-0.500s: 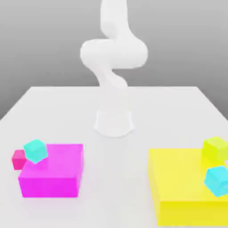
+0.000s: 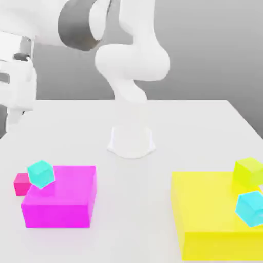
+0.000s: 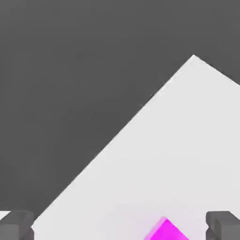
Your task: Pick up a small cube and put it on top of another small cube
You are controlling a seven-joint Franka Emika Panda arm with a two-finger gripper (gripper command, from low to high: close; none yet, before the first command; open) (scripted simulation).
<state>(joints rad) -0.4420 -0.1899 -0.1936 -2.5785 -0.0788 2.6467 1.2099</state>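
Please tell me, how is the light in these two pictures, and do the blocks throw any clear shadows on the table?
Exterior view: soft, even light; the magenta block and yellow block throw only faint shadows on the white table, and all edges look slightly blurred. Hand view: flat light, no glare; the table meets a dark grey background, and the tool fingers look soft-edged.

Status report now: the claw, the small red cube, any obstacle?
Claw open, empty, high above table. Small red cube untouched beside magenta block. Cyan cube close beside it.
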